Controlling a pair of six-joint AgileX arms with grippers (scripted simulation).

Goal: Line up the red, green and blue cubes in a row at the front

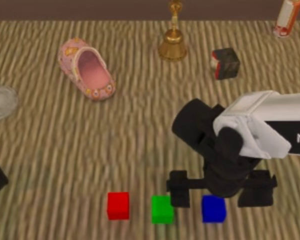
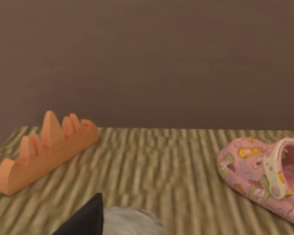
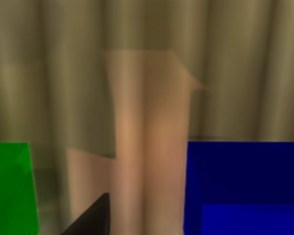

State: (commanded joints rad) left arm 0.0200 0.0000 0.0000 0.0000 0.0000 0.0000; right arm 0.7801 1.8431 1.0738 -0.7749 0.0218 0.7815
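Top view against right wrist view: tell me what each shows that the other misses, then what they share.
Only the top view shows the red cube, pink shoe, brass bell, dark box and the right gripper open around the blue cube, with the left arm parked at the left edge. Only the right wrist view shows one dark fingertip from close up. Both show the green cube and blue cube side by side, apart.

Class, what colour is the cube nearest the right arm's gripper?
Bright blue cube; clearest in the top view.
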